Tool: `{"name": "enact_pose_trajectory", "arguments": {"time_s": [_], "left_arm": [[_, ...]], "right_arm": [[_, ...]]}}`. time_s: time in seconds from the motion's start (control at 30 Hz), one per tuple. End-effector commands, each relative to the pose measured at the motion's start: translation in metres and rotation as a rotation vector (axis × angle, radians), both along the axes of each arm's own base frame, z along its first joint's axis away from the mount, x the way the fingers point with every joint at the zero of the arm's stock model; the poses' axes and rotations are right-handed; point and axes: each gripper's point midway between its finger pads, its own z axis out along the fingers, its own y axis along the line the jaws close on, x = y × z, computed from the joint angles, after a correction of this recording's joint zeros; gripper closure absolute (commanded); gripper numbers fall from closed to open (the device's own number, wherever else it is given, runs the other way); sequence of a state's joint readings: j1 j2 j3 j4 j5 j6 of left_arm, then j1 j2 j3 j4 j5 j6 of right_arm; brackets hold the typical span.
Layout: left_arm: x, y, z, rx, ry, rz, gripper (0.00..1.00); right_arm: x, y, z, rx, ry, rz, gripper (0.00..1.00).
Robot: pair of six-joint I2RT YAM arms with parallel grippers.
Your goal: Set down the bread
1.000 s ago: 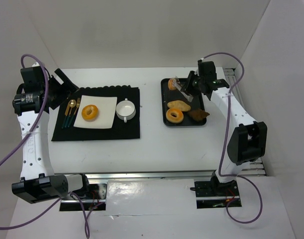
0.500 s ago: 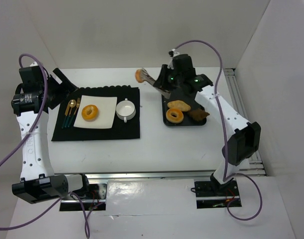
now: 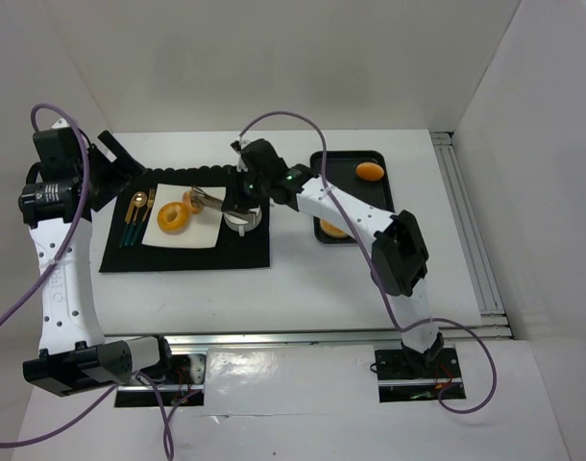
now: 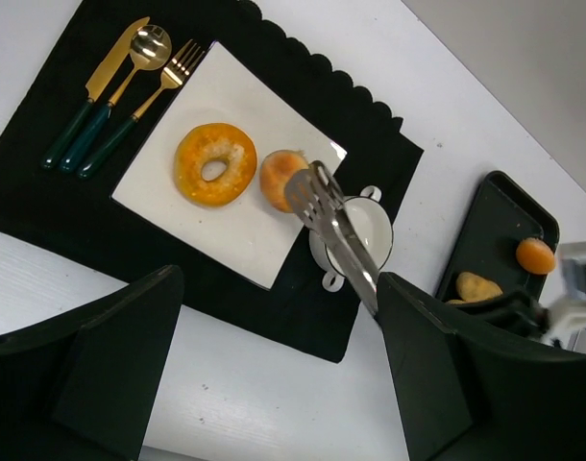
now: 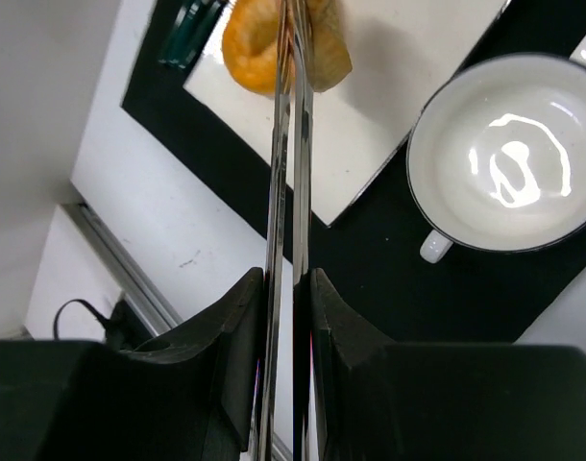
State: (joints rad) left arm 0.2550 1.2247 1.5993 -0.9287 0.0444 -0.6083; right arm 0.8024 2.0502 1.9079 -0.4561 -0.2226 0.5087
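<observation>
your right gripper [image 5: 291, 309] is clamped on the tongs [image 5: 287, 192], bread [image 4: 278, 178] pinched at their tip over the plate [image 4: 259, 235].

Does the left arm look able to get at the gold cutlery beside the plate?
Probably yes. The cutlery lies uncovered on the mat's left side, nearest the open left claw. The right claw's tongs and bread hang over the far side of the plate, so nothing seems to block the way.

Shiny metal tongs [image 4: 336, 235], glossy cup [image 5: 504, 154], matt placemat [image 4: 178, 283].
</observation>
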Motion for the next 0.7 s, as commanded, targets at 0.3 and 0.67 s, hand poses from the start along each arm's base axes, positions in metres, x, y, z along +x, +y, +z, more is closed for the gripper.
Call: {"name": "enact_pose_trajectory", "arguments": {"time_s": [0.3, 0.67], "left_arm": [[-0.007, 0.003, 0.022, 0.028, -0.065, 0.019, 0.06], [-0.007, 0.002, 0.022, 0.023, -0.066, 0.011, 0.06]], "right_arm": [[0.009, 0.018, 0.009, 0.083, -0.022, 0.002, 0.61], [0.020, 0.006, 0.032, 0.110, -0.050, -0.024, 0.45]]}}
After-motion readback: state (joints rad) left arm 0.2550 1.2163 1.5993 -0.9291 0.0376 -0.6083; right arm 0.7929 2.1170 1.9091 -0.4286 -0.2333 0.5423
